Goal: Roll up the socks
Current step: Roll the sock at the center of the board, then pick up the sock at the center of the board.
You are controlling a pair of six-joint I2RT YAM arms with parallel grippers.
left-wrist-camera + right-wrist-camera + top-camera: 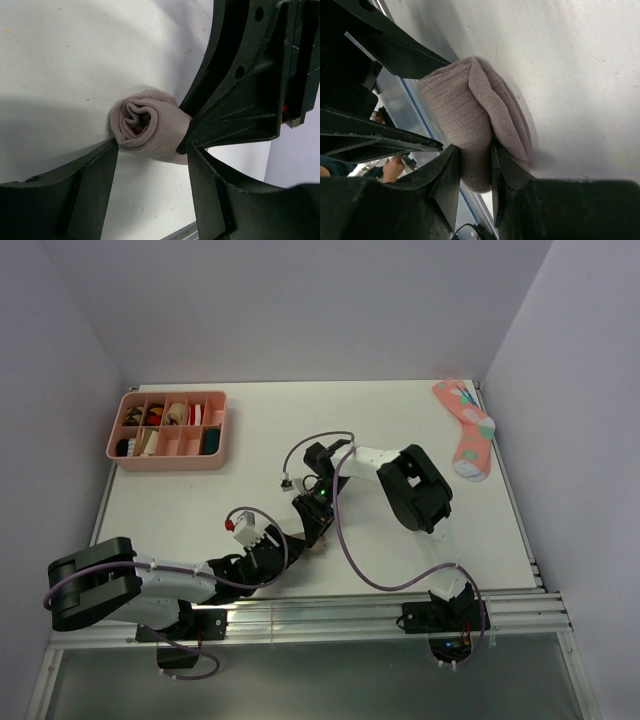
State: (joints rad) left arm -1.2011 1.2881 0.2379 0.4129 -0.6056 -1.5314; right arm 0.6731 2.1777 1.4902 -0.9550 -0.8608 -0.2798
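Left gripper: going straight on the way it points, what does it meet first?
The rolled taupe sock, sitting right between the left gripper's spread fingers; the right gripper pinches it too. Probably the table beyond; depth unclear.

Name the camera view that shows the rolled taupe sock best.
Left wrist: the rolled taupe sock faces it end-on, with the spiral layers clear. Right wrist shows only its side, pinched by the right gripper. In top external it is almost entirely hidden.

Rolled taupe sock (pixel 150 127), laid on white table (pixel 65 65); flanked by spread fingers of left gripper (pixel 152 150); touched at one side by right gripper (pixel 192 131).
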